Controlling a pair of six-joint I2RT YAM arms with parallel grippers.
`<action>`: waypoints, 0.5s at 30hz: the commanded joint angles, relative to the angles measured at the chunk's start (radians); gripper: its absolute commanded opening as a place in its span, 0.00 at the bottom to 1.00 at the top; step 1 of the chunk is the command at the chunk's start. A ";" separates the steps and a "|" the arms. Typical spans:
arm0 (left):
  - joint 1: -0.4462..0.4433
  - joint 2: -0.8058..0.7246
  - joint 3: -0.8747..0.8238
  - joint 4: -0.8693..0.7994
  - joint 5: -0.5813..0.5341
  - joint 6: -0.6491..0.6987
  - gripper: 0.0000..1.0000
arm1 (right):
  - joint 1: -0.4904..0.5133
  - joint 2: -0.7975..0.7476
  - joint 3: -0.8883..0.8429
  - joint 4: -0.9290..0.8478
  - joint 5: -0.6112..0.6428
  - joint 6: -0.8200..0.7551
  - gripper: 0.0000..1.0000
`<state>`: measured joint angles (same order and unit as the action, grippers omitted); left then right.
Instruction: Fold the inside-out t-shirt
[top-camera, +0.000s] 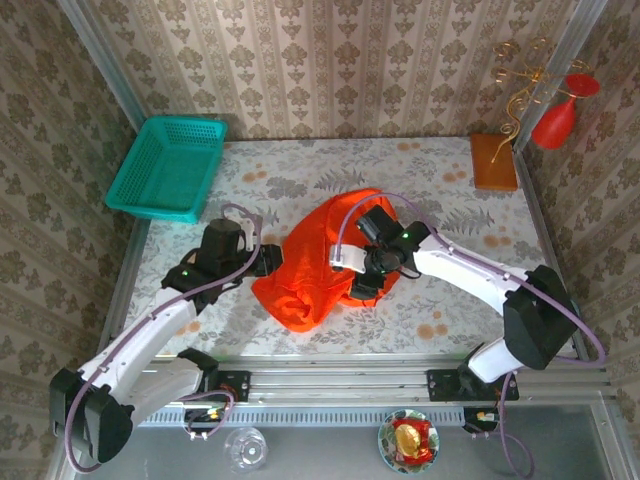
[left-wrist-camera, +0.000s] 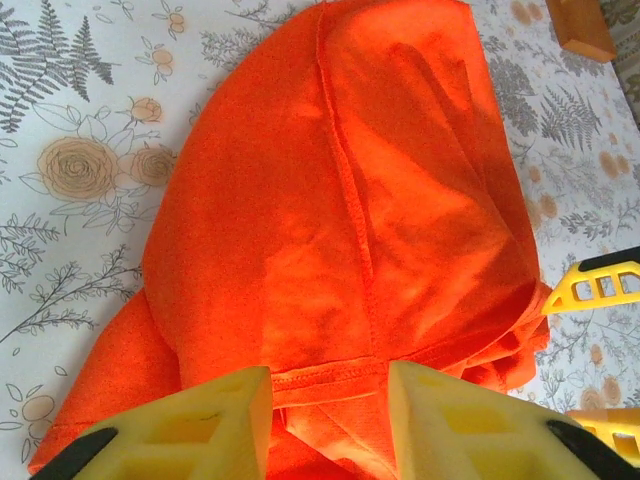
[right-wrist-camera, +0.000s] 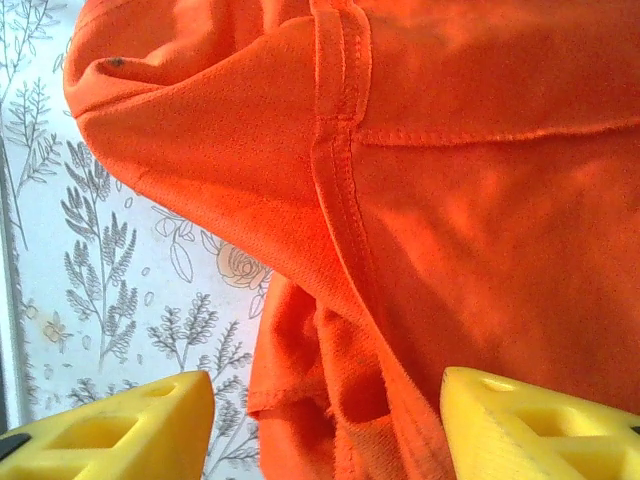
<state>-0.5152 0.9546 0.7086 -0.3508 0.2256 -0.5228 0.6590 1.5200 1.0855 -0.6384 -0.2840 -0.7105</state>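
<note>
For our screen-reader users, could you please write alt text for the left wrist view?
A crumpled bright orange-red cloth t-shirt, its raised seams showing, lies heaped on a floral-patterned table. The left gripper has its yellow fingers part open above the shirt, nothing between them.

You will find no legible text, label, brand, number or sign anywhere: none on the bright orange-red cloth t-shirt (top-camera: 320, 260), none on the floral-patterned tablecloth (top-camera: 300, 180).
</note>
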 joint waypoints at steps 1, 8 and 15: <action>0.010 -0.026 -0.022 0.007 0.017 -0.011 0.36 | 0.004 0.063 0.051 -0.002 0.020 -0.131 0.58; 0.026 -0.076 -0.048 -0.018 0.014 -0.011 0.36 | 0.026 0.169 0.117 -0.019 0.055 -0.161 0.45; 0.046 -0.093 -0.044 -0.033 0.030 0.001 0.36 | 0.030 0.191 0.139 -0.058 0.063 -0.175 0.20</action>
<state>-0.4767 0.8764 0.6735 -0.3649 0.2340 -0.5232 0.6842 1.7065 1.1946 -0.6422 -0.2352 -0.8654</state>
